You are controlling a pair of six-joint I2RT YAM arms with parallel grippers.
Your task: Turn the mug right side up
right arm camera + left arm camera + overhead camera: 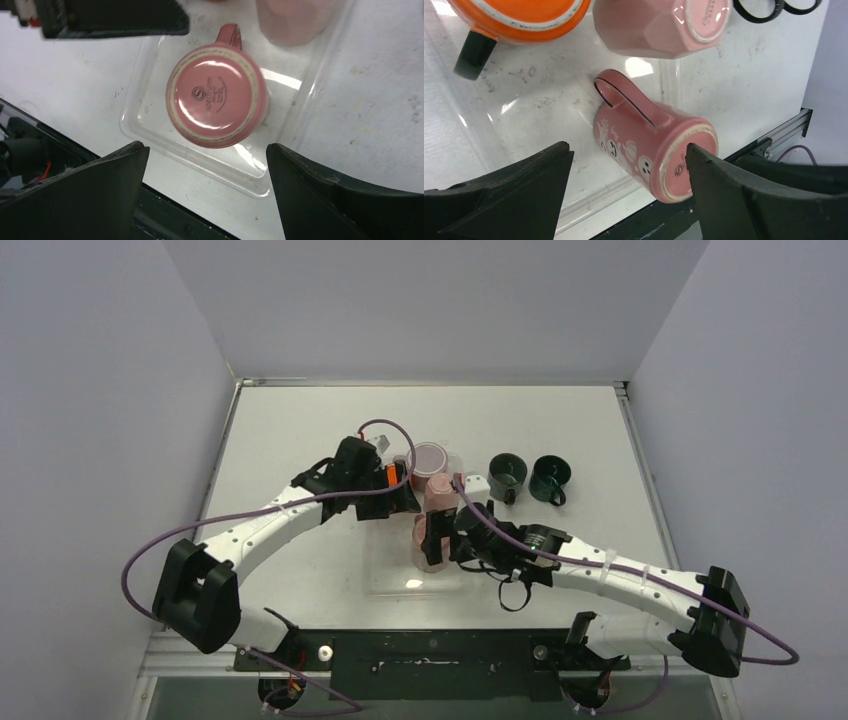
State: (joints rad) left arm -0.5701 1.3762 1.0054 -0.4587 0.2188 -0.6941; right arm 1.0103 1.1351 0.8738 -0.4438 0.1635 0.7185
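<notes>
A pink mug (432,542) printed with ghosts and pumpkins stands base up in a clear plastic tray (390,575). In the left wrist view the mug (644,145) shows its handle and pale base ring. My left gripper (628,147) hangs open above it, fingers well apart and touching nothing. In the right wrist view the mug's base (215,95) faces the camera, handle on the far side. My right gripper (206,146) is open too, above the mug's near side. In the top view the left gripper (405,498) and right gripper (445,535) flank the mug.
A faceted pink mug (654,25) stands base up just beyond it in the tray, beside an orange mug (519,12) with a black handle. A pale-rimmed cup (430,457) sits further back. Two dark green mugs (507,475) (550,478) stand right of the tray. The table's near edge (774,135) is close.
</notes>
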